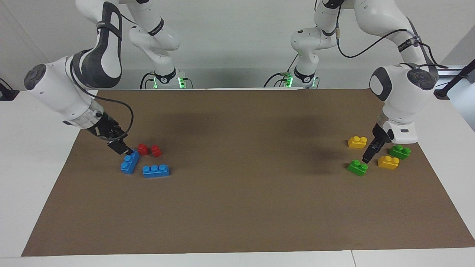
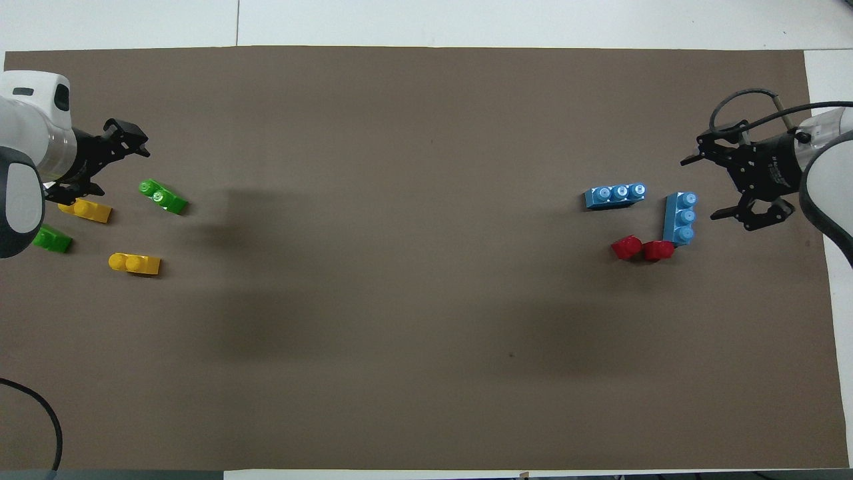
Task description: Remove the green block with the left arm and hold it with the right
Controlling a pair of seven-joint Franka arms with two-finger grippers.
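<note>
The left gripper (image 2: 110, 160) is hovering with its fingers apart, holding nothing, over the mat (image 2: 413, 267) just beside the green block (image 2: 162, 197); that brick is lying loose at the left arm's end, near two yellow bricks (image 2: 84, 210) and a darker green brick (image 2: 52, 239); it is looking light, rigid and smooth, so gripping across its flat sides below the studs seems safest; the right gripper (image 2: 746, 190) is hanging spread and empty beside the blue bricks (image 2: 680, 217).
</note>
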